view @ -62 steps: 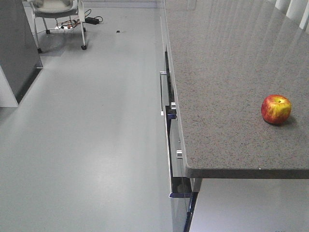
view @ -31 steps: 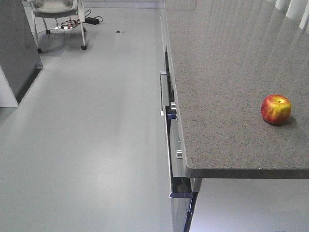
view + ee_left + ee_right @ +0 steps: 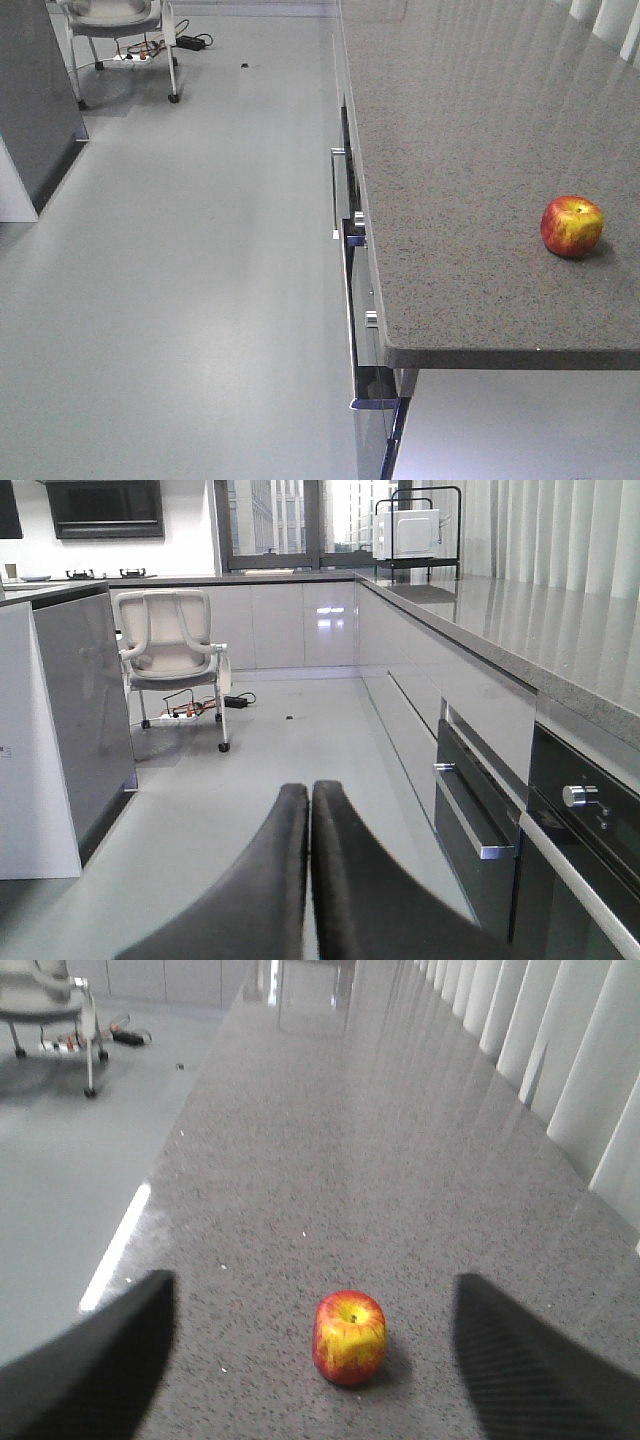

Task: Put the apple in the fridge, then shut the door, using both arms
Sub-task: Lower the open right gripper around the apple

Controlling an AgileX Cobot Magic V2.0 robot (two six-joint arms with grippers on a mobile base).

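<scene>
Apple sits on the desk, lower centre of the right wrist view, dead ahead of your right gripper; its jaws are spread wide and empty. Left gripper: jaws pressed together, empty, facing forward. I'd say the right arm is nearer.

We see a modern fitted kitchen. A long speckled stone table runs above glossy grey cabinet fronts, with a built-in oven and its metal knob set beneath. At the far wall are a hob, a dark hood and a microwave. A wheeled office chair and vertical blinds give it a workplace look.
</scene>
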